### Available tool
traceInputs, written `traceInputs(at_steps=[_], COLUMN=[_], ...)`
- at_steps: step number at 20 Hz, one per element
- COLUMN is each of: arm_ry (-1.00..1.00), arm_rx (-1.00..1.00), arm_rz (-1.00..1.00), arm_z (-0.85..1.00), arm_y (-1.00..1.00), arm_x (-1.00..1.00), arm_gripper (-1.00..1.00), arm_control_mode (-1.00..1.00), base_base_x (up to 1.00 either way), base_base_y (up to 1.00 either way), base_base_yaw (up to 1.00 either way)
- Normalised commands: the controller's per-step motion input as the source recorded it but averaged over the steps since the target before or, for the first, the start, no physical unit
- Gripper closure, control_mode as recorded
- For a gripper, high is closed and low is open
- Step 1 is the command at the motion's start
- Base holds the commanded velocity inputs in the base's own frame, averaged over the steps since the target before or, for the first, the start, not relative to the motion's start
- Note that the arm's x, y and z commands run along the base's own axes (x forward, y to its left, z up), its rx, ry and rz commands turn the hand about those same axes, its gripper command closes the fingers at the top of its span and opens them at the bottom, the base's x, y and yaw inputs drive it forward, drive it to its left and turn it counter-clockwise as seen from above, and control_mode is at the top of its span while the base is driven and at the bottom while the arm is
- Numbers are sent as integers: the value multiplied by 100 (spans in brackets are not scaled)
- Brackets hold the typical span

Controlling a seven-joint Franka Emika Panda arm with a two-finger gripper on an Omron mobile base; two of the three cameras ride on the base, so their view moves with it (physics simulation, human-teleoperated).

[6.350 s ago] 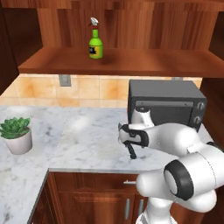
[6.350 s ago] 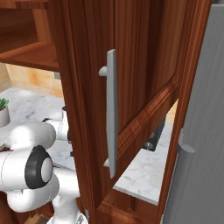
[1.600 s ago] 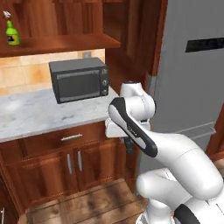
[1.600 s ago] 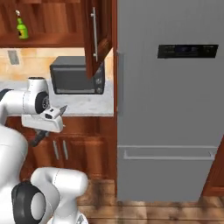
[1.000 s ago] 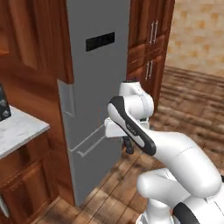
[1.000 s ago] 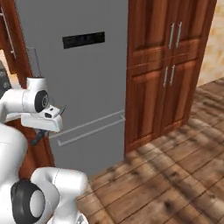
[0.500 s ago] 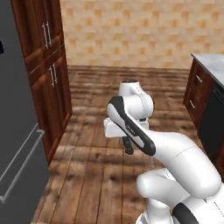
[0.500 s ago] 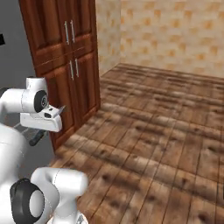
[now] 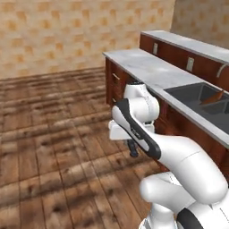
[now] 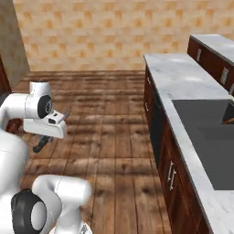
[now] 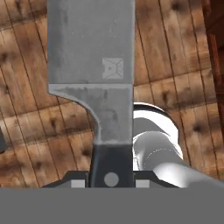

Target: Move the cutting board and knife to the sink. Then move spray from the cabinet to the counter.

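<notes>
My gripper [image 11: 111,179] is shut on the black handle of the knife [image 11: 89,57], whose grey blade points sideways above the wooden floor. The same gripper [image 9: 131,145] hangs low beside the base cabinets with the knife [image 9: 133,153] under it. From the other side, the gripper [image 10: 43,140] and knife [image 10: 37,147] sit at the left. The sink [image 9: 197,95] [image 10: 201,137] lies in the white marble counter [image 9: 143,67] [image 10: 173,77]. A brown edge of the cutting board [image 9: 213,97] [image 10: 228,119] leans inside the sink. The spray and the cabinet are out of view.
Wooden floor [image 9: 53,112] stretches to a tan tiled wall [image 10: 105,32]. Reddish-brown base cabinets [image 10: 157,123] run under the counter on the right. A raised back ledge [image 9: 192,44] stands behind the sink.
The base has turned, so the whole picture swept from the fridge and tall cabinets to the open floor and the sink counter. The gripper keeps the knife in the same hold.
</notes>
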Motion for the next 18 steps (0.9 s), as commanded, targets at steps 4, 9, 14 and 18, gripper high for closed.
traceInputs(at_steps=[4, 9, 14, 18], arm_ry=[0, 0, 0, 0], arm_rx=[0, 0, 0, 0], arm_rz=[0, 0, 0, 0], arm_z=[0, 0, 0, 0], arm_y=[0, 0, 0, 0], arm_x=[0, 0, 0, 0], arm_gripper=[100, 100, 100, 100], arm_control_mode=[100, 100, 100, 100], base_base_x=[98, 100, 90, 80], base_base_y=[0, 12, 20, 24], base_base_yaw=[-49, -49, -53, -57])
